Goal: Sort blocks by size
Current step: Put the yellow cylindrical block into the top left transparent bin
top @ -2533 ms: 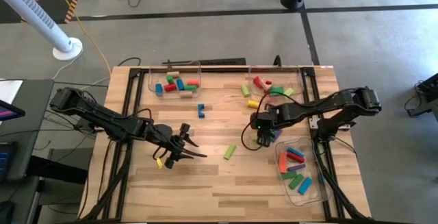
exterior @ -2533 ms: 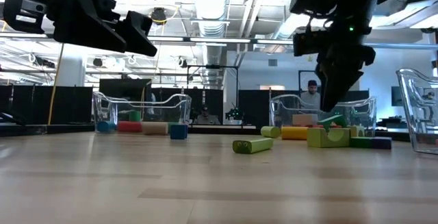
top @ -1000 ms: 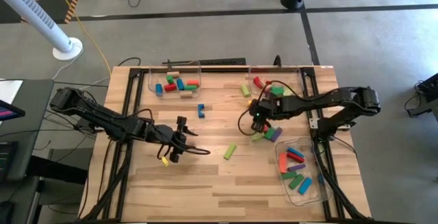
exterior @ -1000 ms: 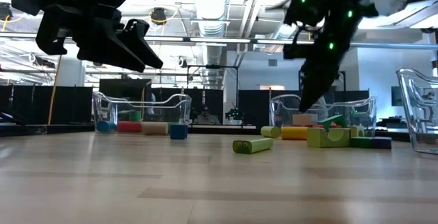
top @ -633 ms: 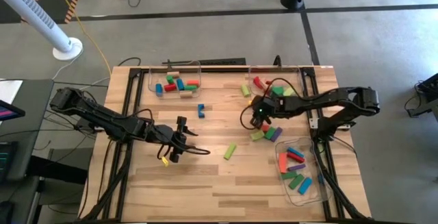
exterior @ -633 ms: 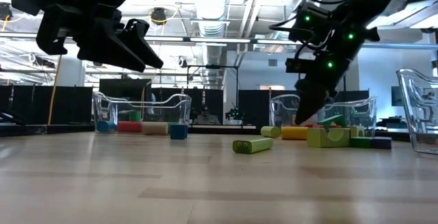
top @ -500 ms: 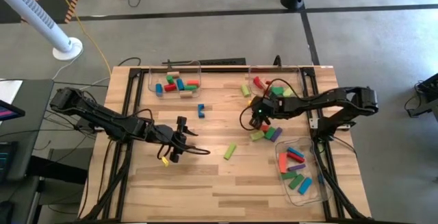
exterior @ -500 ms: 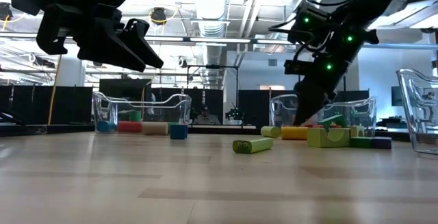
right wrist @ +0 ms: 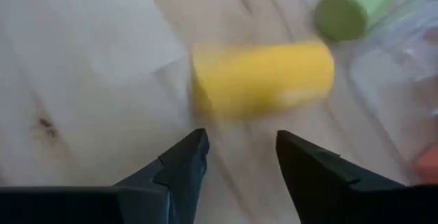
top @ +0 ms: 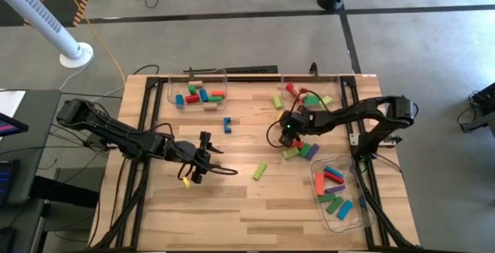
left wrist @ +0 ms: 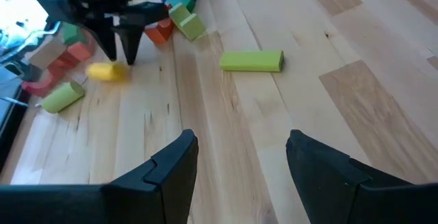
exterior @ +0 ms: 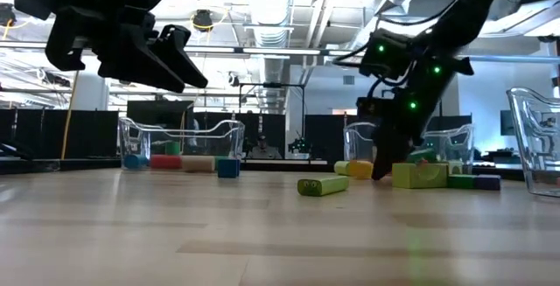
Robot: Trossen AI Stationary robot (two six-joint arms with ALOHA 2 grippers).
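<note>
Lower half of table (top: 232,206): bare wood, open for passage.
Centre: lone green bar (top: 260,171) and blue block (top: 227,124), wide gaps around both.
Upper right: crowded cluster of blocks (top: 302,149) beside the right gripper (top: 288,133).
Top edge: clear tray (top: 198,94).
Lower right: second tray (top: 338,193).

Yellow cylinder (right wrist: 263,77), lime-green bar (left wrist: 251,61)

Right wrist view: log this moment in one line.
right tool open, above yellow cylinder | no grip | left tool open, empty, waiting over table
</note>
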